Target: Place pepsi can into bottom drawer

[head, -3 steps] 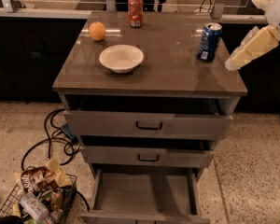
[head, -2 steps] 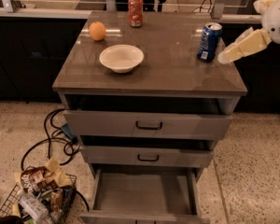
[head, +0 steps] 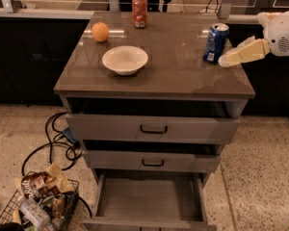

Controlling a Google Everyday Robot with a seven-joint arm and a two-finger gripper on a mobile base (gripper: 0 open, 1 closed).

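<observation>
The blue pepsi can (head: 215, 43) stands upright near the right edge of the cabinet top (head: 168, 76). My gripper (head: 231, 57) comes in from the right, its cream fingertips just right of the can and close to its lower half. The bottom drawer (head: 149, 198) is pulled out at the foot of the cabinet, its grey inside bare.
A white bowl (head: 125, 59), an orange (head: 100, 32) and a red-orange soda can (head: 139, 11) stand on the cabinet top. The two upper drawers (head: 153, 128) with black handles are partly open. Black cables (head: 58, 138) and a wire basket of trash (head: 38, 203) lie on the floor at left.
My gripper has moved left and down a little, from well right of the can to just beside it. The can has not moved.
</observation>
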